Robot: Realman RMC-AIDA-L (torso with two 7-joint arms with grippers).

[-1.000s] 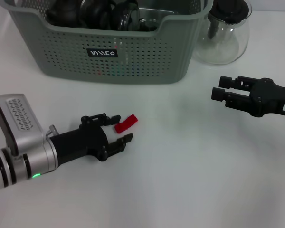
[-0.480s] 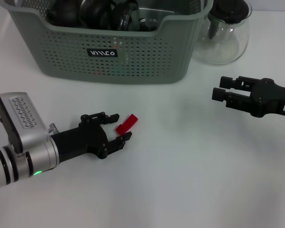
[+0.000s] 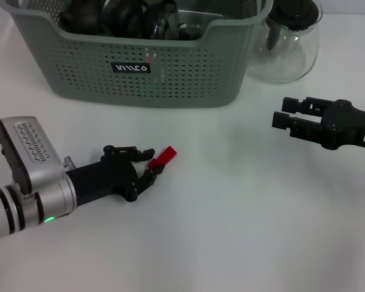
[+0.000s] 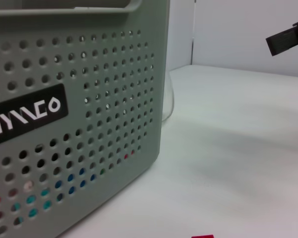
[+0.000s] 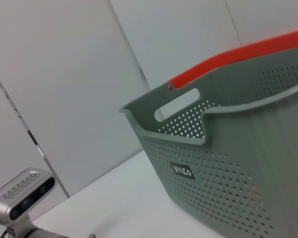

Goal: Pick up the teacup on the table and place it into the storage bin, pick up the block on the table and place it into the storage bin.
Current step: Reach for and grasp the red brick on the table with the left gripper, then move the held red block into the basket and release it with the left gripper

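left gripper | closed around red block | on table

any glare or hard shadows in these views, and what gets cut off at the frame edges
Head view: even light, only soft shadows under the left gripper and storage bin; the bin's top is cropped. Left wrist view: the red block barely shows at the frame edge. Right wrist view: no glare on the bin.

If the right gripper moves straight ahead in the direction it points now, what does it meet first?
The right gripper points toward the robot's left, across bare table. Its line seems to pass in front of the storage bin and beyond the left gripper, so the way looks free; depth is uncertain.
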